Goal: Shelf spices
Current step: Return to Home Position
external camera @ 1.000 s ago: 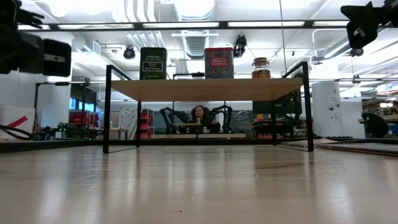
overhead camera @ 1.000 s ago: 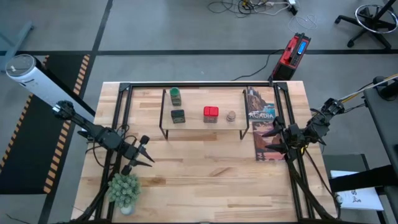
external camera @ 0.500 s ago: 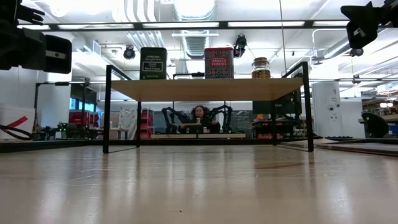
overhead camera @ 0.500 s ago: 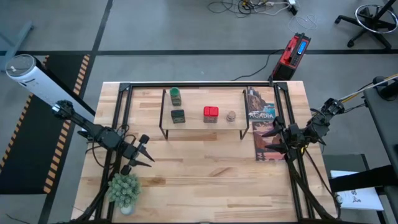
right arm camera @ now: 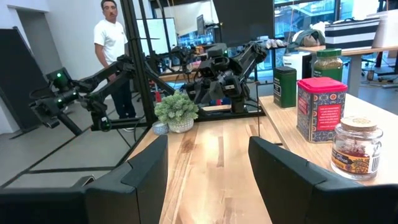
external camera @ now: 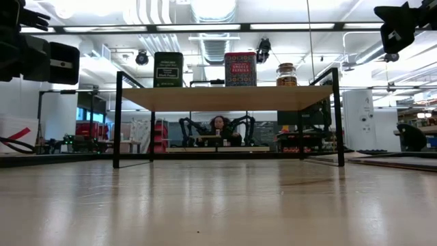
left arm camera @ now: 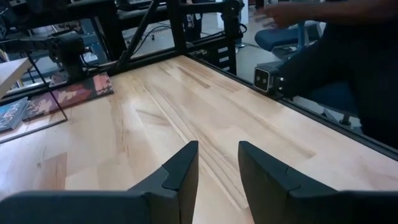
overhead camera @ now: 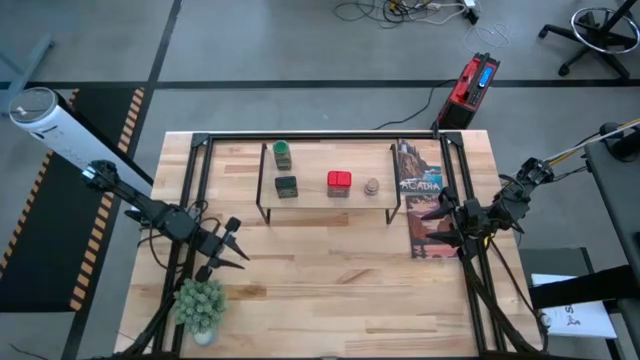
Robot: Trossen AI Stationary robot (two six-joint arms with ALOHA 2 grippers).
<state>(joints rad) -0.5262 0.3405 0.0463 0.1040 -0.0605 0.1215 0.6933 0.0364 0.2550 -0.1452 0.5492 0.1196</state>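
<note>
The shelf (overhead camera: 315, 165) stands on thin black legs at the table's far middle. On its board rest the green-capped jar (overhead camera: 282, 153), the dark square tin (overhead camera: 286, 187), the red square tin (overhead camera: 339, 183) and the round tan jar (overhead camera: 372, 186). The low view shows the dark tin (external camera: 168, 69), red tin (external camera: 240, 68) and round jar (external camera: 286, 74) upright on the board (external camera: 225, 98). My left gripper (overhead camera: 238, 247) hovers open over the table's left side, near the plant. My right gripper (overhead camera: 432, 220) hangs open at the right, over the book.
A small leafy potted plant (overhead camera: 200, 305) sits at the near left corner. A picture book (overhead camera: 420, 200) lies flat right of the shelf. A black metal frame (overhead camera: 320, 136) borders the table. A person (right arm camera: 112, 37) stands beyond the table; another person's arm (left arm camera: 298, 9) shows past the near edge.
</note>
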